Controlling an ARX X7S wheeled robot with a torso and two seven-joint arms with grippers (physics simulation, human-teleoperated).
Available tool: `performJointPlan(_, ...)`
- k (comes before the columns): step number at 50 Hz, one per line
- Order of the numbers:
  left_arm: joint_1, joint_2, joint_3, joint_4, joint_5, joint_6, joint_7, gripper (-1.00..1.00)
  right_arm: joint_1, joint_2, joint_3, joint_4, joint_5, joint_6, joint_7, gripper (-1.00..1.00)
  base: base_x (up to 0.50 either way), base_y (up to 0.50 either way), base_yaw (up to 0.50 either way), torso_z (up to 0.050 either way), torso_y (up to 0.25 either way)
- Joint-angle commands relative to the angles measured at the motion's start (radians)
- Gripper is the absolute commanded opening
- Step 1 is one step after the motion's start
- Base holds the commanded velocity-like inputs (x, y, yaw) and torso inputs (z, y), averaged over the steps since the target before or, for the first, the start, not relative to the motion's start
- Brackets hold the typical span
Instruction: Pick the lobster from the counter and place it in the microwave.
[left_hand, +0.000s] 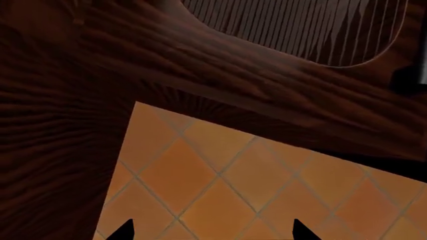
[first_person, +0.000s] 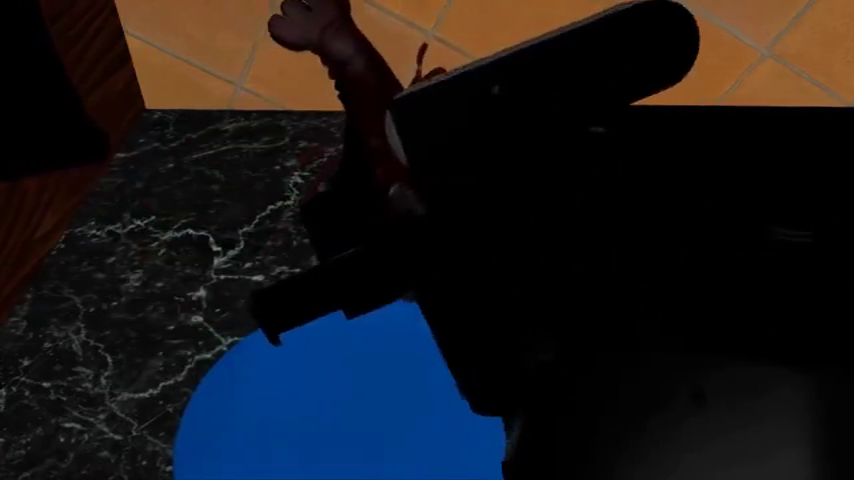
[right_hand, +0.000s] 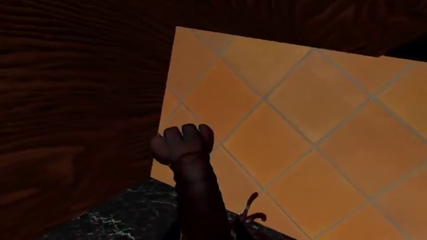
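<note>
Head view: lobster (first_person: 350, 90) apparently in right claw (first_person: 367, 215) (grip hidden) above blue plate (first_person: 334, 410), bare.

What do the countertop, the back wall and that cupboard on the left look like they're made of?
The counter looks like polished black marble with white veins. The wall looks like matte orange ceramic tile, judging by its pale grout lines. The cupboard looks like dark reddish wood with visible grain.

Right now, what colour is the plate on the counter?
Bright blue plate, on the black white-veined counter; head view shows it best.

Plate (first_person: 320, 410) on counter (first_person: 147, 270); lobster (first_person: 350, 90) above plate.
</note>
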Motion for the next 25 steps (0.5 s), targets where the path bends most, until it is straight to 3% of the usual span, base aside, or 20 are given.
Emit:
performJointPlan(1,-0.034,-0.162,0.078,-0.029,-0.007,-0.023,0.001,1.0,-0.048,0.003,0.069,-0.088,0.028,-0.052,0.138,-1.0,-0.01,-0.22,0.0,0.0,0.0)
performJointPlan(25,-0.023,-0.153,0.056,-0.026,-0.012,-0.046,0.001,1.0,-0.067,-0.006,0.052,-0.147,-0.016,-0.051,0.147,-1.0,-0.09,-0.36,0.0,0.0,0.0)
